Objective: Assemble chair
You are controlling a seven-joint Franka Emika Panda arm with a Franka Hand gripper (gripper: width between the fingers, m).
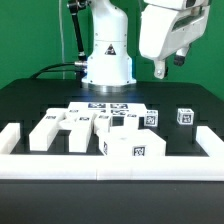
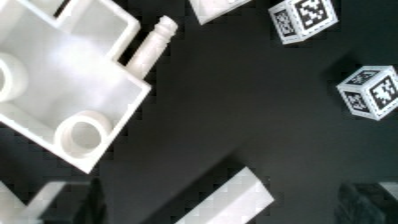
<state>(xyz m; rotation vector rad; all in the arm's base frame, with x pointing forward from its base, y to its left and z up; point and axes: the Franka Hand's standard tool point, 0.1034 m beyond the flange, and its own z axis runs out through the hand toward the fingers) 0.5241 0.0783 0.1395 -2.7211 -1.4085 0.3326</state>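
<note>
Smooth white blocky chair parts (image 1: 120,148) wearing black-and-white square tags are lying clustered on the matte black table (image 1: 30,100), one cube (image 1: 185,117) sitting apart toward the exterior view's right. The gripper (image 1: 168,66) is hanging above, jaws spread and empty; the wrist view is showing two tagged cubes (image 2: 302,20) (image 2: 374,90) and one round-socketed slab (image 2: 71,80).

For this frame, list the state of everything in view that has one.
gripper: open, empty, raised above the table.
chair parts: loose on the table, none gripped.
slab with holes: lying flat, not gripped.
tagged cube: standing alone, apart from the other parts.
marker board: flat on the table.
</note>
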